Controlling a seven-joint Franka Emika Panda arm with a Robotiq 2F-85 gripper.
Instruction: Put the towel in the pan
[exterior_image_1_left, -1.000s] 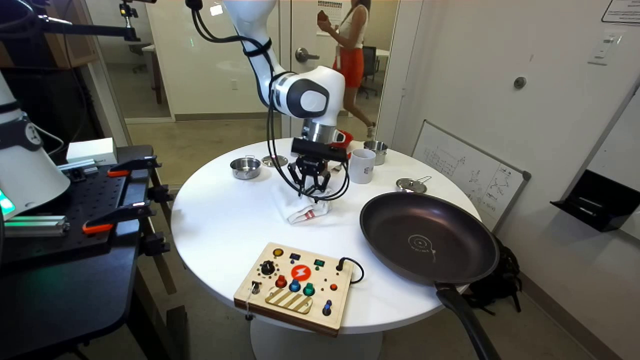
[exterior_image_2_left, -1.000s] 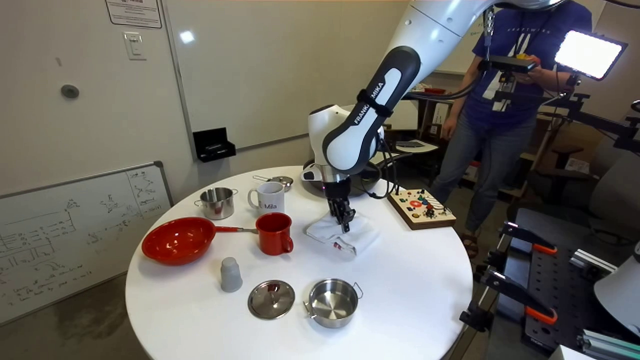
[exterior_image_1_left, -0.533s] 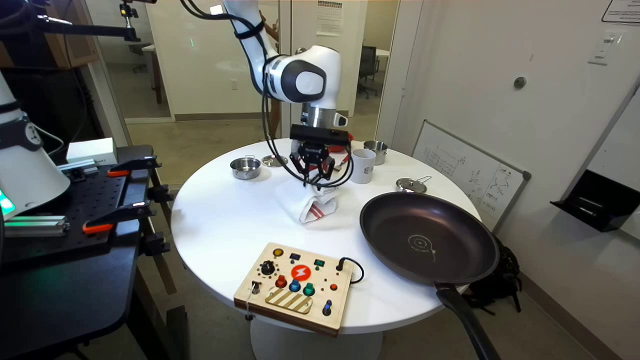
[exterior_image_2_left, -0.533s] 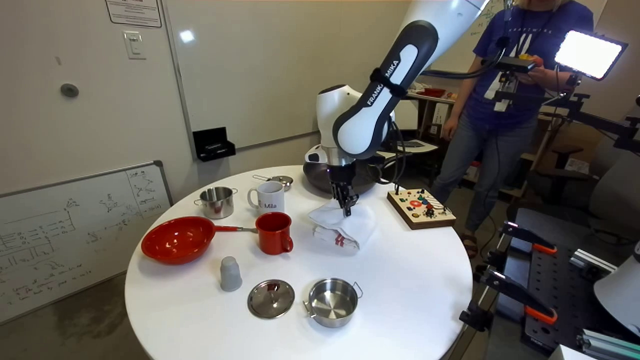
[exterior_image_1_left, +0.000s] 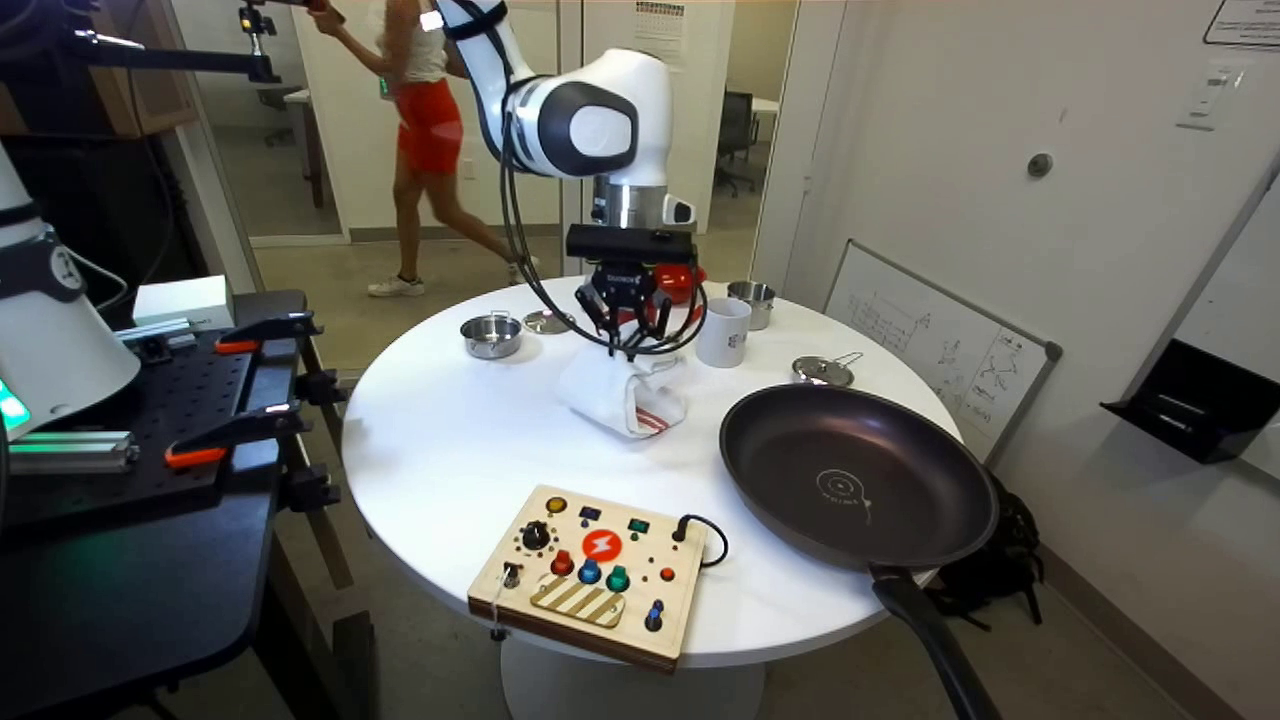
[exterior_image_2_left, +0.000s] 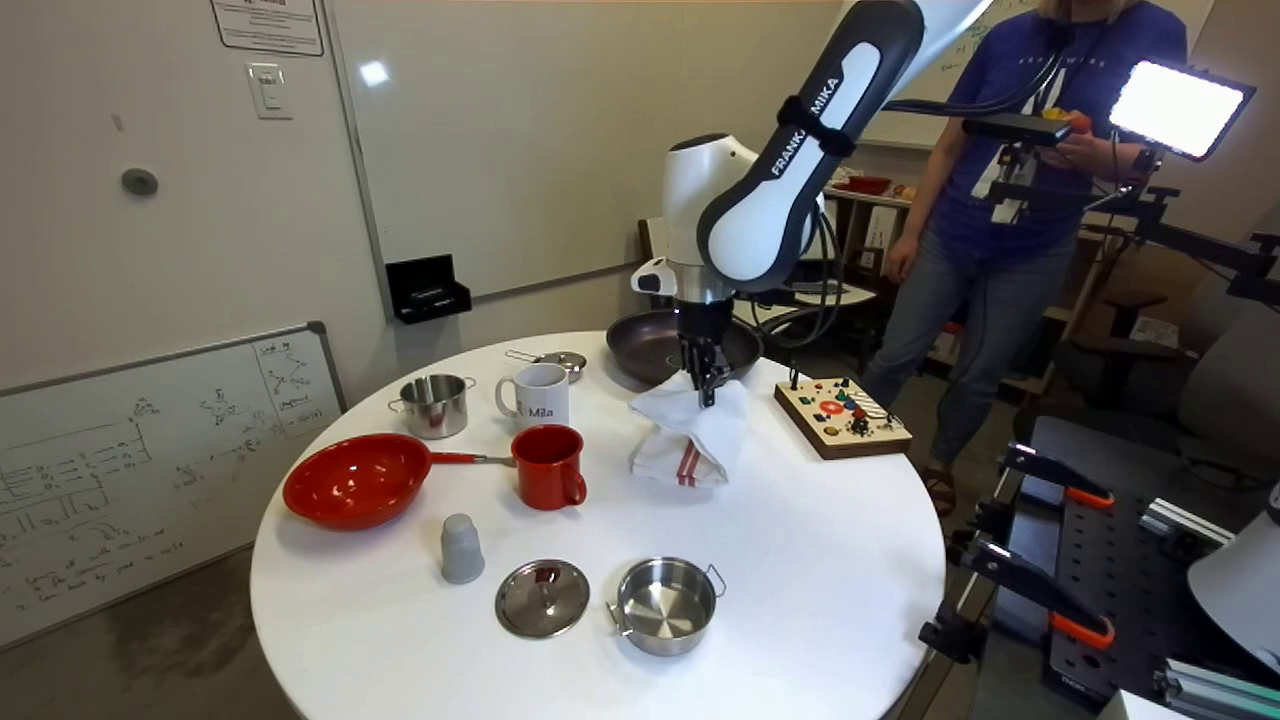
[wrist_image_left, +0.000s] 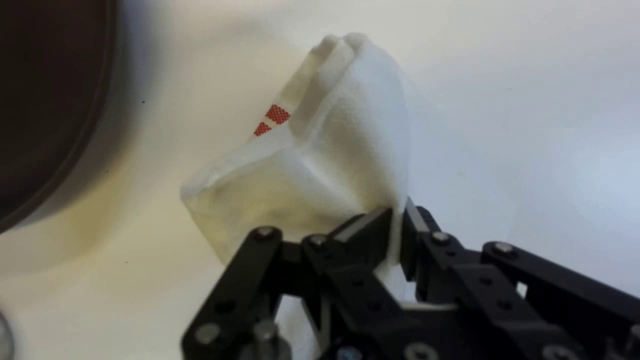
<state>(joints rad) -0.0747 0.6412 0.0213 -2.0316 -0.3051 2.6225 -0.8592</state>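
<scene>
Left of the frying pan, we are pinching a likely light, limp dish towel by its raised fold, gripper closed.

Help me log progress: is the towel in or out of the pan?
Out: the wrist view shows the towel pinched in the gripper, apart from the pan.

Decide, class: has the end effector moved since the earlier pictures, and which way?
Yes, upward: in an exterior view, the end effector ended lower in the picture than the base of the white mug a second ago; now it ends higher.
</scene>
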